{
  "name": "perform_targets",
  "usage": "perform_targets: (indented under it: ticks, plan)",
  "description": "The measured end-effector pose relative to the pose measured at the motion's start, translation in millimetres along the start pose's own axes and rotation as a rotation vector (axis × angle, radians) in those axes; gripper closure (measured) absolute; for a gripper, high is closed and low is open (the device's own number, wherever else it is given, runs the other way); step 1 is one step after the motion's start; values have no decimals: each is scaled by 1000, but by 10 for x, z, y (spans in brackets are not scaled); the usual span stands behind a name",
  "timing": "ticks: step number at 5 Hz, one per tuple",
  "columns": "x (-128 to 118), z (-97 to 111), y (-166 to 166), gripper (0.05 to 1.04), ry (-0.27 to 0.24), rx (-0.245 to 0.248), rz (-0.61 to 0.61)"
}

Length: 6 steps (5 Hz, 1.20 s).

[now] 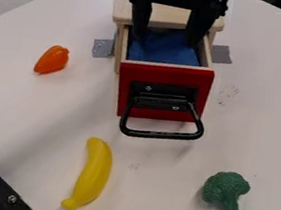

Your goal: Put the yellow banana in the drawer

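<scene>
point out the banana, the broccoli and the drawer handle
Banana (96, 173): camera view, on the middle of its yellow body.
Broccoli (226, 186): camera view, on its green head.
Drawer handle (160, 136): camera view, on the black bar farthest from the red front.

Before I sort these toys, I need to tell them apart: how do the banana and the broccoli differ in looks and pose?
The banana is yellow and smooth; the broccoli is green with a bumpy head.
The banana is long and gently curved; the broccoli is shorter, with a straight stalk.
The banana's narrow tip points down and left in view, the broccoli's stalk down and slightly right.
Both lie on the table.
</scene>
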<state>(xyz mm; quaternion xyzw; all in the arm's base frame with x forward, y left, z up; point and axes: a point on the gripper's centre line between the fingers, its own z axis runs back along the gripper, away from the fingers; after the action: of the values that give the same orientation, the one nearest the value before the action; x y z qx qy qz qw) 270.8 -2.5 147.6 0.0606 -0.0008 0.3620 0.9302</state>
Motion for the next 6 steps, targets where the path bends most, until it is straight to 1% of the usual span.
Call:
perform_targets:
  ticks: [1, 2, 3, 4, 5, 6]
  plan:
    - [-23, -74, 8, 83, 23, 18, -1]
    - [-196, -239, 83, 83, 86, 8, -36]
    - [-358, -333, 198, 83, 90, -12, -51]
    - [-537, -446, 319, 83, 87, -14, -68]
    - [-713, -637, 503, 83, 69, -45, -108]
    - [-761, -808, 609, 83, 62, -64, -111]
